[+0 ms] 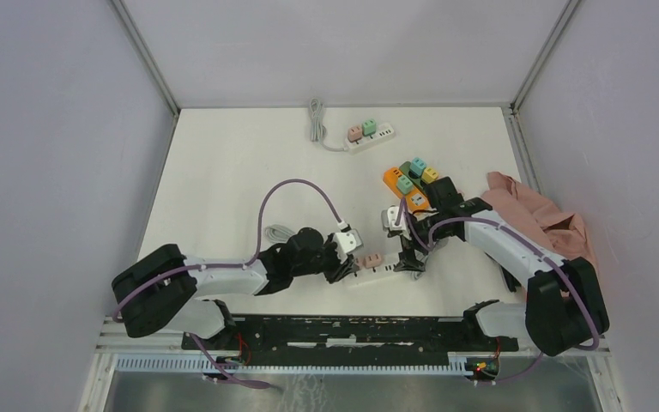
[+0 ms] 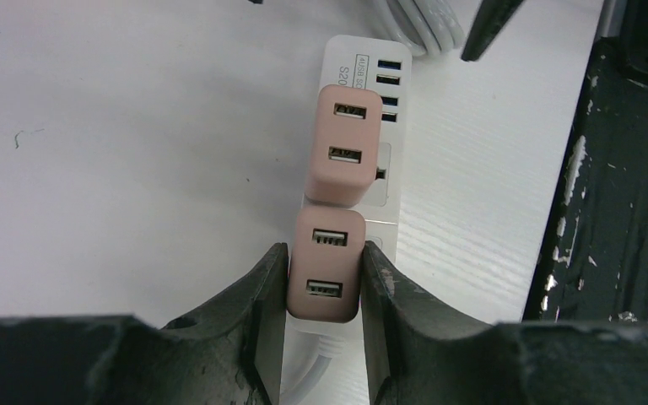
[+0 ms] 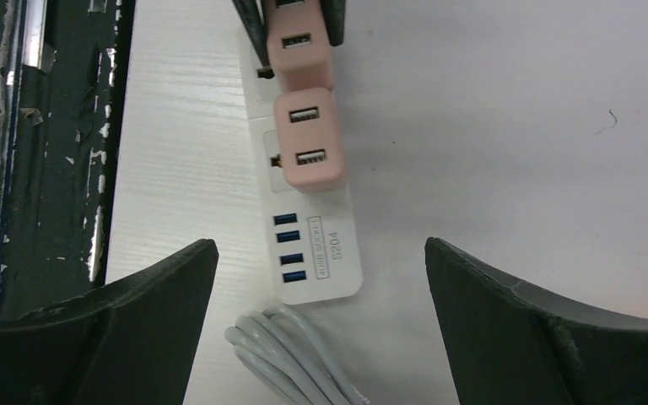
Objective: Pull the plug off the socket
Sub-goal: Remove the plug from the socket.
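Observation:
A white power strip point(image 1: 386, 272) lies near the table's front edge with two pink USB plugs point(image 1: 369, 260) seated in it. In the left wrist view my left gripper point(image 2: 323, 253) is shut on the nearer pink plug point(image 2: 325, 270), one finger pressed on each side. The second pink plug point(image 2: 346, 148) sits just beyond it on the strip point(image 2: 388, 198). My right gripper point(image 3: 321, 253) is open above the strip's USB end point(image 3: 337, 253), touching nothing. The right wrist view shows both plugs, the near one point(image 3: 308, 139) and the gripped one point(image 3: 297, 46).
The strip's coiled white cable point(image 3: 287, 354) lies below the right gripper. A second white strip with pink and green plugs point(image 1: 369, 136) lies at the back. An orange strip with several plugs point(image 1: 408, 184) and a pink cloth point(image 1: 541, 215) are on the right. The black rail point(image 1: 343, 330) runs along the front.

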Action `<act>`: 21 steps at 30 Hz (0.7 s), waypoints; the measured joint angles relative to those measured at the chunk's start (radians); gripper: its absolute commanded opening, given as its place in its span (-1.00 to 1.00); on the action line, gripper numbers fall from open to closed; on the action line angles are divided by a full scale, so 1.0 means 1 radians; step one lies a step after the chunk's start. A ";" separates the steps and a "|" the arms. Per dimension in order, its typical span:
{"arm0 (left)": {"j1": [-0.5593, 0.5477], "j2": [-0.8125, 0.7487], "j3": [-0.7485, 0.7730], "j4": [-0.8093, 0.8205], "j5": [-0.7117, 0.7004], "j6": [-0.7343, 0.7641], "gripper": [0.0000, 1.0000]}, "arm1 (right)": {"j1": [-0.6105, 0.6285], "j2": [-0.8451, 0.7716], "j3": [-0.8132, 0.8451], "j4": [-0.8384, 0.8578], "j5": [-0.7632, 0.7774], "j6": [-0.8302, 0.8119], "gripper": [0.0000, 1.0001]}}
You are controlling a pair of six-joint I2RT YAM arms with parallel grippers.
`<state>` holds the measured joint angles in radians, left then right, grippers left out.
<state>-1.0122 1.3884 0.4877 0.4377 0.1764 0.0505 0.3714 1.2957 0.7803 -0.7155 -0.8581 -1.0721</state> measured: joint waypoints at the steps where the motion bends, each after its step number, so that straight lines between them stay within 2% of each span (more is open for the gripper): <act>1: 0.000 -0.011 -0.015 0.011 0.010 0.007 -0.94 | 0.002 0.000 -0.005 0.021 0.004 0.012 1.00; 10: 0.000 -0.030 -0.061 0.065 0.039 0.032 -0.94 | 0.117 0.002 -0.045 0.082 0.113 -0.027 1.00; 17: 0.000 -0.036 -0.117 0.164 0.049 0.032 -0.94 | 0.131 0.002 -0.048 0.093 0.146 -0.037 1.00; 21: 0.000 -0.036 -0.134 0.193 0.061 0.032 -0.94 | 0.187 0.010 -0.054 0.107 0.187 -0.044 1.00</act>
<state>-1.0122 1.3521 0.3542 0.6312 0.2379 0.0826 0.5583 1.3060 0.7265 -0.6086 -0.6716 -1.1160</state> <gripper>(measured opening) 0.401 0.996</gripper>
